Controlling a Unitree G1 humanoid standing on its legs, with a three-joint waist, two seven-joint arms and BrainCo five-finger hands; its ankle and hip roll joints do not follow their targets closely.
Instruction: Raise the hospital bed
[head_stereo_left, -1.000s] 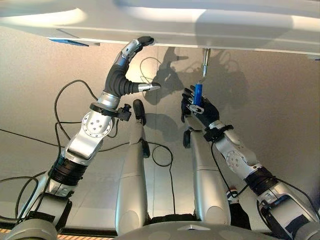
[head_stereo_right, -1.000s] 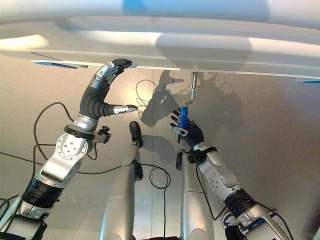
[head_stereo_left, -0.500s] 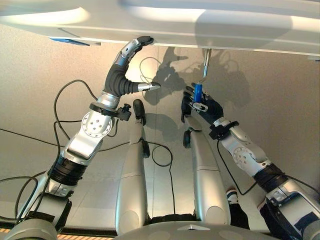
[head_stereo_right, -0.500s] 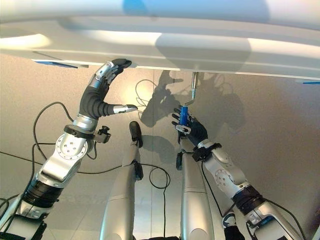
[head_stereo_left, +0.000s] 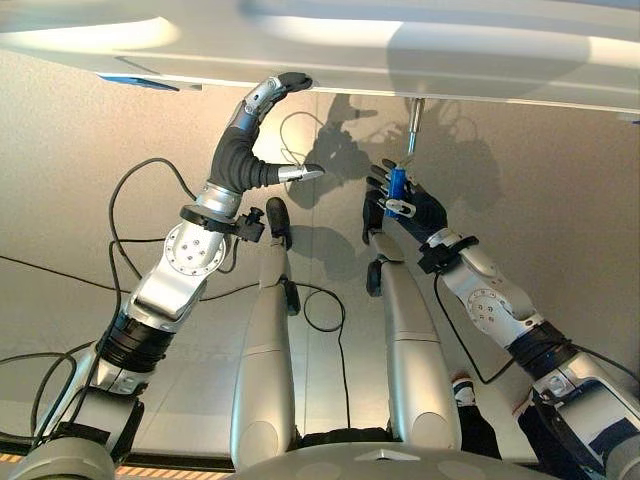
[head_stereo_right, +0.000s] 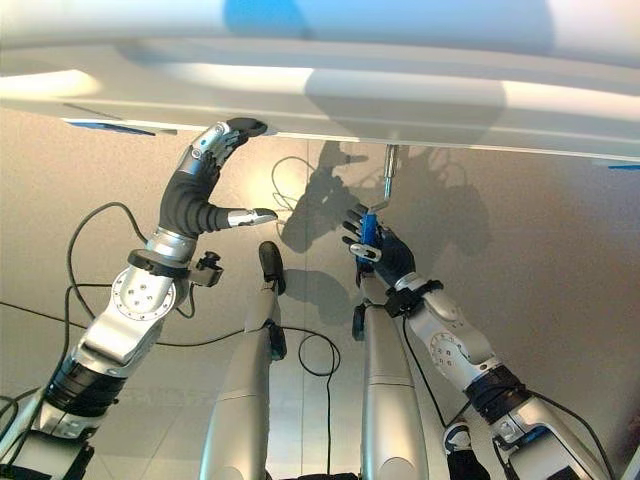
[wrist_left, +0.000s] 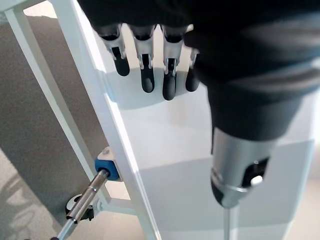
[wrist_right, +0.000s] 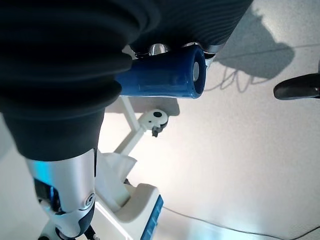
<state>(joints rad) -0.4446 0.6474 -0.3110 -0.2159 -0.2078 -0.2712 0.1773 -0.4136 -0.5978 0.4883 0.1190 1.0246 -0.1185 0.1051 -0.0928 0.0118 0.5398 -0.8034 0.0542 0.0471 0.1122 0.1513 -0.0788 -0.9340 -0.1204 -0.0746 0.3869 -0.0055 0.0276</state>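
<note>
The white hospital bed (head_stereo_left: 330, 50) runs along the far edge of the left eye view. A metal crank shaft (head_stereo_left: 412, 128) hangs down from its underside and ends in a blue handle (head_stereo_left: 397, 188). My right hand (head_stereo_left: 420, 212) is open around that handle; in the right wrist view the blue handle (wrist_right: 165, 77) lies across the open fingers. My left hand (head_stereo_left: 258, 105) reaches up to the bed's edge, open, with bent fingers (wrist_left: 147, 75) at the white board. The thumb (head_stereo_left: 300, 174) sticks out sideways, free of anything.
A blue label (head_stereo_left: 135, 82) marks the bed's edge left of my left hand. In the left wrist view a metal rod with a blue collar (wrist_left: 106, 168) meets the white frame bar. A caster fitting (wrist_right: 156, 118) of the bed frame stands over pale floor (head_stereo_left: 560, 230).
My right forearm has swung out to the right while the hand stays open around the blue handle, which has turned slightly. The left arm has not moved.
</note>
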